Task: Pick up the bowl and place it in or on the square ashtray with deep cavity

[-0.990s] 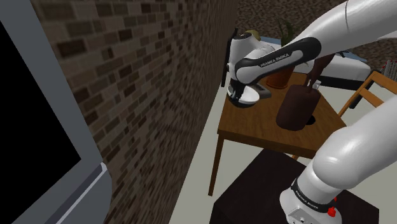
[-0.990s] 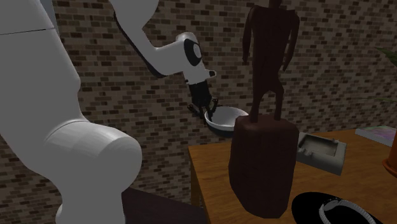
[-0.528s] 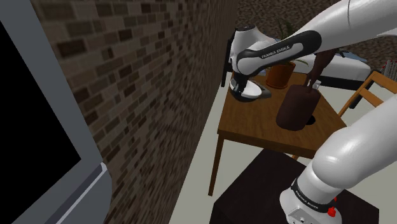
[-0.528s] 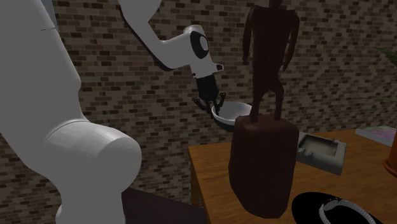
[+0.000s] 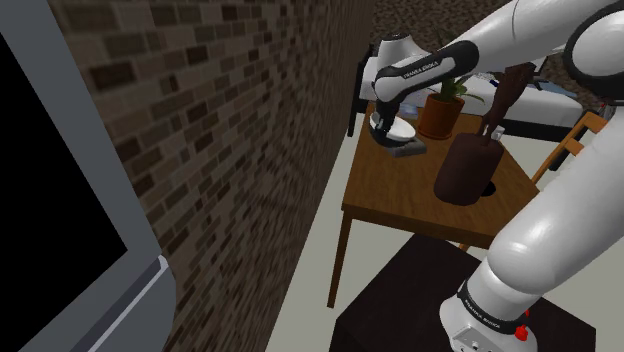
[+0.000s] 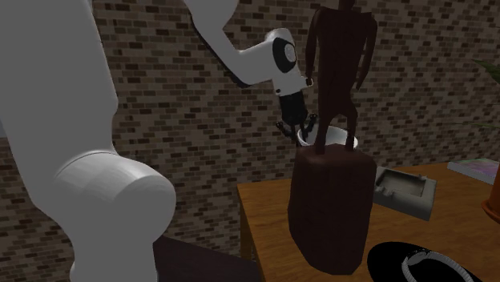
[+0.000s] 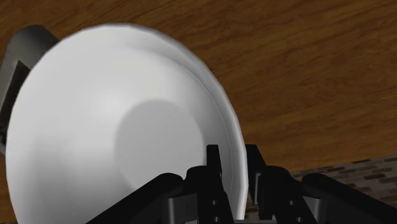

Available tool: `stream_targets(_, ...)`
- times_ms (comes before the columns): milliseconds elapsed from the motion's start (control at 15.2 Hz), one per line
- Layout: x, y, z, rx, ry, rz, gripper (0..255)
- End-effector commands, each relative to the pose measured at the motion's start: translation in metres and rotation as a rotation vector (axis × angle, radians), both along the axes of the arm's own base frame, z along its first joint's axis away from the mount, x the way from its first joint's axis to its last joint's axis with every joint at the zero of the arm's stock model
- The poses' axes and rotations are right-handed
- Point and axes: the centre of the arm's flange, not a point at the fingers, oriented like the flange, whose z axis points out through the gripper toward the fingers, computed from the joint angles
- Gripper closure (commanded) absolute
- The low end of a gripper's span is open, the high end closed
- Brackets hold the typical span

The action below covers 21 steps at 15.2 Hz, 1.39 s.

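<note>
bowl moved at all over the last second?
Yes. In the second exterior view the bowl, clamped by the gripper, has travelled right, from left of the dark statue to partly behind it, toward the ashtray.

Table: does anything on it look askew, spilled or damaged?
Nothing stands out. The white bowl is off the table only because the gripper clasps its rim, near the grey ashtray; the dark figure stands upright.

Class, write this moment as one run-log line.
gripper: shut on bowl rim | bowl: held above table, near ashtray | placed: not yet
</note>
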Motion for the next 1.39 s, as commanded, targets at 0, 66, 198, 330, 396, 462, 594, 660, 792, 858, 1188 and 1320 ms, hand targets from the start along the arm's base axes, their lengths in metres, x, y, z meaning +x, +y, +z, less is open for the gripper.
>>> stream_targets(0, 0.006, -0.027, 0.001, -0.001, -0.001, 0.002, 255)
stream_targets(66, 0.01, -0.04, 0.001, -0.001, -0.001, 0.002, 255)
stream_targets(198, 0.018, -0.065, 0.002, -0.001, -0.001, 0.002, 255)
stream_targets(330, 0.026, -0.09, 0.004, -0.001, -0.001, 0.002, 255)
stream_targets(396, 0.03, -0.103, 0.004, -0.001, -0.001, 0.002, 255)
stream_targets(462, 0.034, -0.115, 0.005, -0.001, -0.001, 0.002, 255)
stream_targets(594, 0.042, -0.141, 0.006, -0.001, -0.001, 0.002, 255)
stream_targets(660, 0.046, -0.153, 0.006, -0.001, -0.001, 0.002, 255)
stream_targets(792, 0.054, -0.178, 0.008, -0.001, -0.001, 0.002, 255)
stream_targets(858, 0.058, -0.191, 0.008, -0.001, -0.001, 0.002, 255)
stream_targets(1188, 0.078, -0.254, 0.011, -0.001, -0.001, 0.002, 255)
stream_targets(1320, 0.08, -0.261, 0.006, -0.001, -0.001, 0.002, 255)
